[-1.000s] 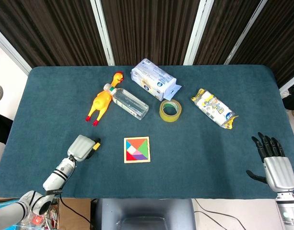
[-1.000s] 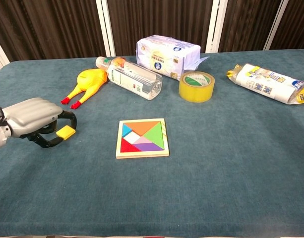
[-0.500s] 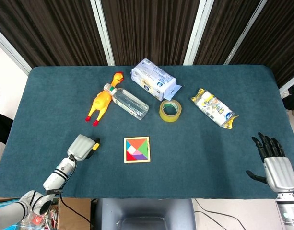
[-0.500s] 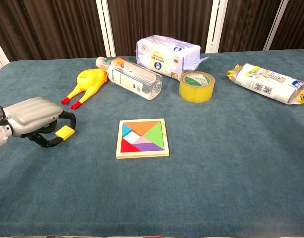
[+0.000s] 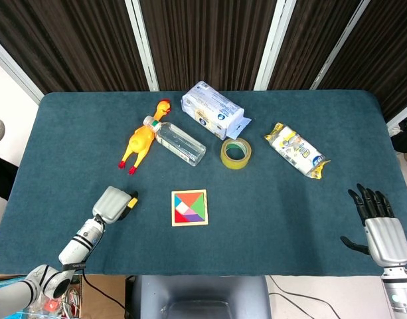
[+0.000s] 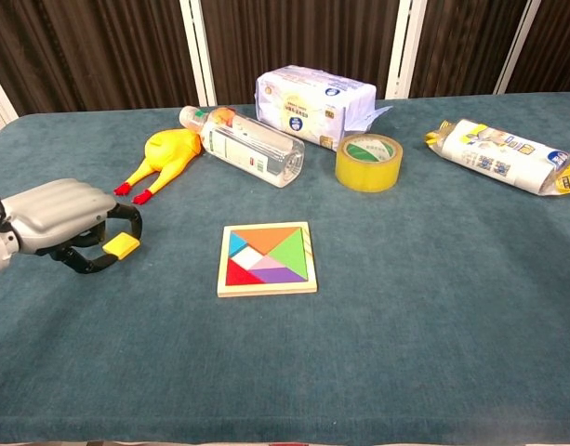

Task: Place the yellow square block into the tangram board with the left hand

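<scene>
Pinched lightly at the fingertips of the left hand (image 6: 61,218), the yellow square block (image 6: 122,245) could slip or twist before reaching the tangram board (image 6: 267,259), missing its slot.

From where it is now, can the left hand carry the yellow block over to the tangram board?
Probably yes. The left hand holds the yellow block in its fingers, and only bare table lies between it and the tangram board.

A teal-clothed table (image 5: 289,219) fills the frame; upper centre lie a rubber chicken (image 5: 143,138), bottle (image 5: 179,142), tissue pack (image 5: 212,109), tape roll (image 5: 236,153); right, a snack packet (image 5: 295,150); centre, the tangram board (image 5: 190,207).
</scene>
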